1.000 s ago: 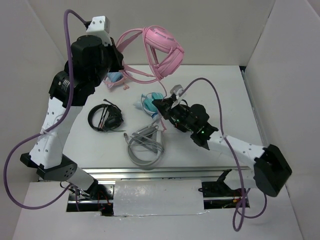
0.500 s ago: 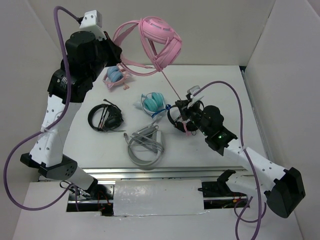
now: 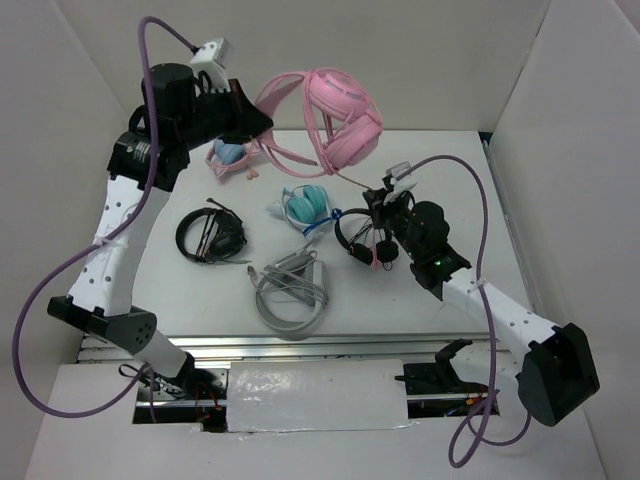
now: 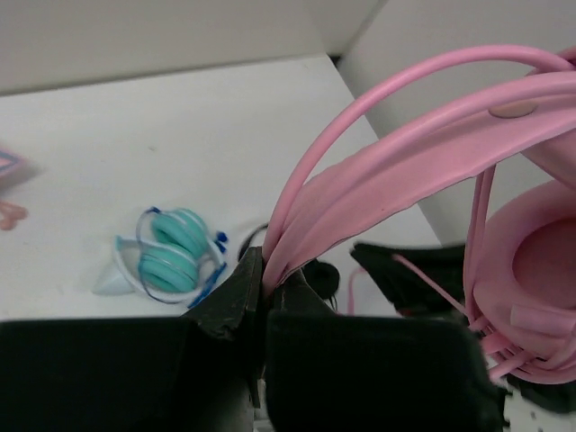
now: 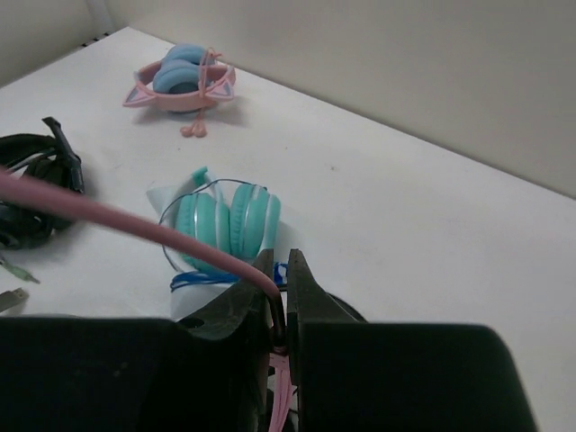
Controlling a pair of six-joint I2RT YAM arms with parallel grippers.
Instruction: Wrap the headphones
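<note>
The large pink headphones (image 3: 343, 112) hang in the air above the far middle of the table. My left gripper (image 3: 262, 122) is shut on their pink headband (image 4: 378, 180), and one padded cup (image 4: 540, 270) fills the right of the left wrist view. My right gripper (image 3: 385, 207) is well above the table to the right of centre and is shut on the thin pink cable (image 5: 117, 219). The cable (image 3: 352, 178) runs taut from the cups down to the right gripper, and pink cable also shows below the jaws.
On the table lie a teal pair (image 3: 307, 205), a small pink pair with blue cups (image 3: 232, 155), a black on-ear pair (image 3: 212, 235), a grey pair with cable (image 3: 290, 292) and another black headset (image 3: 352, 237) under the right gripper. White walls stand on three sides.
The left arm swung the pink headphones to the right and turned them. The right gripper moved right with the cable, from beside the teal pair to over the black headset.
</note>
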